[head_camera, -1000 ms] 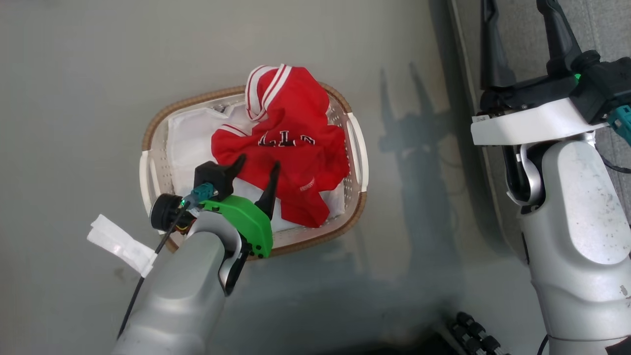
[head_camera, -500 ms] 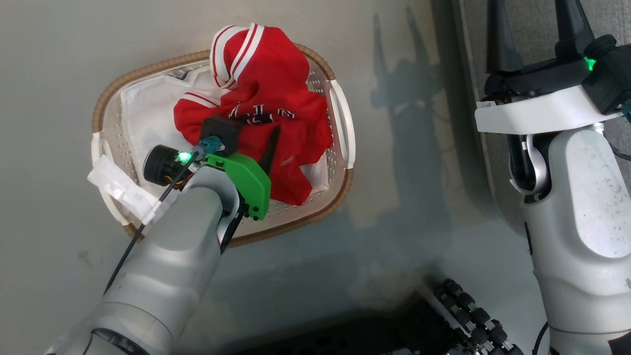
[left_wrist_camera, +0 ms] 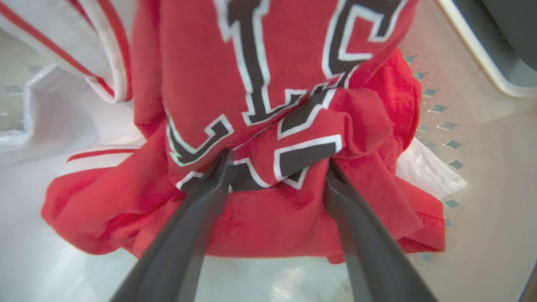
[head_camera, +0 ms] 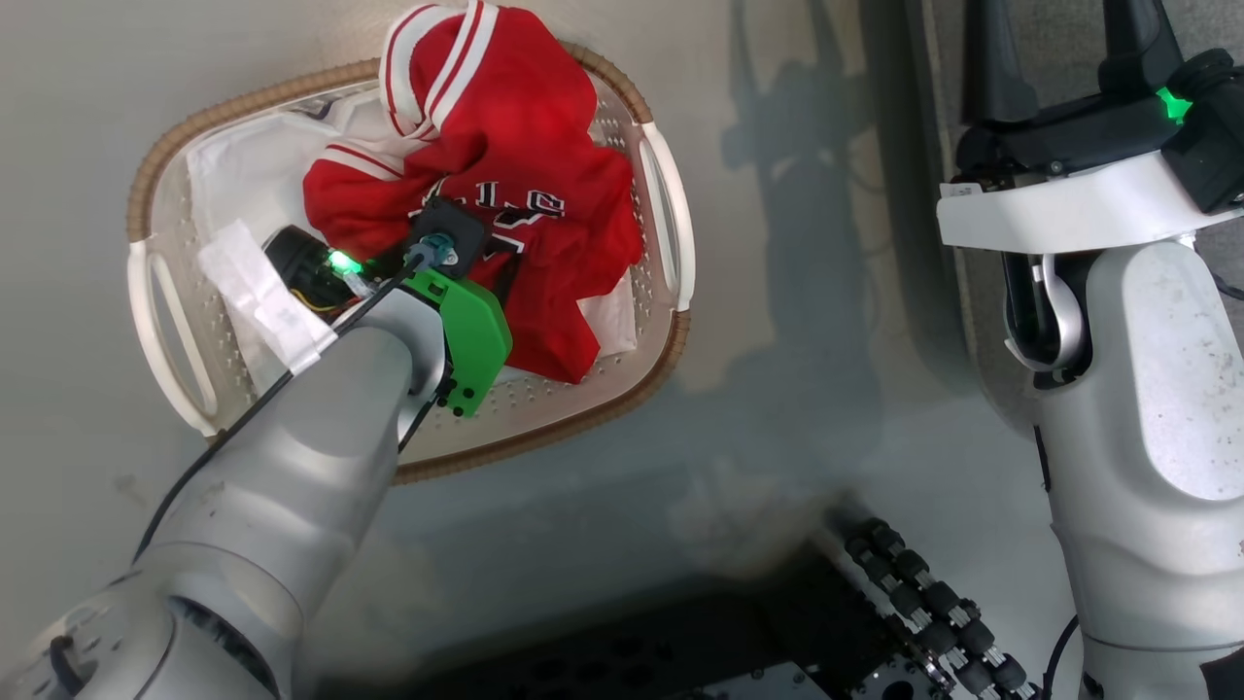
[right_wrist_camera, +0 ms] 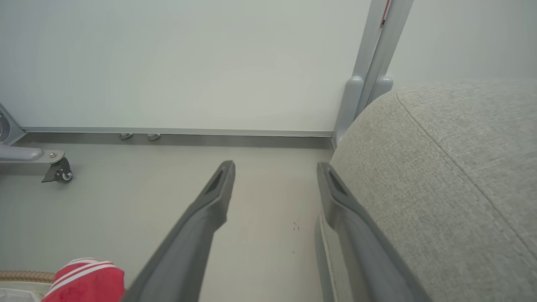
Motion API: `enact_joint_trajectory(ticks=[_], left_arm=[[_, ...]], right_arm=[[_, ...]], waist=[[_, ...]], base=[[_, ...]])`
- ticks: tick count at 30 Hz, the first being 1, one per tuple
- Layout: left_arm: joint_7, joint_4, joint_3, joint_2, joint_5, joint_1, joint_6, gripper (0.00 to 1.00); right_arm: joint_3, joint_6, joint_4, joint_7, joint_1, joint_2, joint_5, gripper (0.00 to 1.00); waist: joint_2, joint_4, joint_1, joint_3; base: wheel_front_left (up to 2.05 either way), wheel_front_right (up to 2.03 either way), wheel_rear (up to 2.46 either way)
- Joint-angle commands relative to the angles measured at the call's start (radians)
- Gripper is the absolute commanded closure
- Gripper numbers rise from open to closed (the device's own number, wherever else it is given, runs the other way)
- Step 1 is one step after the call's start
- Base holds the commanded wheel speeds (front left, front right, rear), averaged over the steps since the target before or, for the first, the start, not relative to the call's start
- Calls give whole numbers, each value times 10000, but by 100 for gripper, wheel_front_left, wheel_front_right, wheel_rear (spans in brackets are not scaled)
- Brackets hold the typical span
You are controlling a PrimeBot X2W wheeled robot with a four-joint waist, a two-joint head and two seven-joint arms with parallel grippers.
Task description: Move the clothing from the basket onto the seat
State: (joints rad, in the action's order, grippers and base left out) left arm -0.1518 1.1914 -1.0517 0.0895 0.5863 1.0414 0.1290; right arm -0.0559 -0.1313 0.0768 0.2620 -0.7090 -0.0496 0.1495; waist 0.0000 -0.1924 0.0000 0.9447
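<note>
A crumpled red jersey (head_camera: 525,117) with white stripes and black lettering fills the oval white basket (head_camera: 622,408), which stands on the floor. My left gripper (left_wrist_camera: 279,161) is down in the basket and open. Its two fingers press into the jersey (left_wrist_camera: 293,63) with a fold of the lettered cloth between them. In the head view one of those fingers shows beyond the green wrist cover, and the black camera block hides the other. A white sheet (head_camera: 243,175) lines the basket. My right gripper (head_camera: 1064,49) is open and holds nothing, raised beside the grey seat (right_wrist_camera: 453,176). The right wrist view catches a jersey sleeve (right_wrist_camera: 84,277) at its lower left.
A white piece (head_camera: 612,326) sticks out under the jersey's right edge. My base with black rollers (head_camera: 923,603) is close in front of the basket. A pale wall, a metal post (right_wrist_camera: 373,63) and a castor (right_wrist_camera: 58,174) lie beyond the grey floor.
The head camera has tipped, so the basket sits higher and further left in view. My left gripper has gone down from above the jersey into its folds. The right arm has moved down.
</note>
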Motion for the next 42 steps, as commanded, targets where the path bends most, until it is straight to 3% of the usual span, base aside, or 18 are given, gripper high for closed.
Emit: enact_joint_trajectory(ticks=[1,7,8,9,19,24,34,42], left_arm=[[54,53,-143,189,-13,249,27,0],[52,182,-626,268,185,453,25,0],[26,196,-670,270,220,438,25,60],[17,185,-732,254,293,368,25,100],[-998,22,-567,160,1202,-463,26,100],[-1143,-776,48,271,1430,-1037,26,100],[-1132,-3645,2276,923,161,-3367,-291,100],[-1135,-5438,3928,803,-920,-4997,-301,100]], right_arm=[[-13,10,-53,36,-141,-28,73,0],[-18,10,-111,36,-201,-29,174,0],[-15,10,-101,36,-200,-29,192,0],[-8,10,-77,37,-194,-28,201,0],[-14,10,332,36,96,-29,189,0],[-102,10,652,36,470,-35,64,0],[-135,10,1383,36,1413,-38,-178,0],[-89,10,1825,36,2482,-35,-181,0]], waist=[[0,-50,0,145],[0,-110,0,282],[0,-110,0,274],[0,-101,0,244],[0,179,0,-824],[0,524,0,-1819],[0,1439,0,-3938],[0,1930,0,-5688]], base=[[0,0,0],[0,0,0],[0,0,0],[0,0,0],[0,0,0],[0,0,0],[0,0,0],[0,0,0]])
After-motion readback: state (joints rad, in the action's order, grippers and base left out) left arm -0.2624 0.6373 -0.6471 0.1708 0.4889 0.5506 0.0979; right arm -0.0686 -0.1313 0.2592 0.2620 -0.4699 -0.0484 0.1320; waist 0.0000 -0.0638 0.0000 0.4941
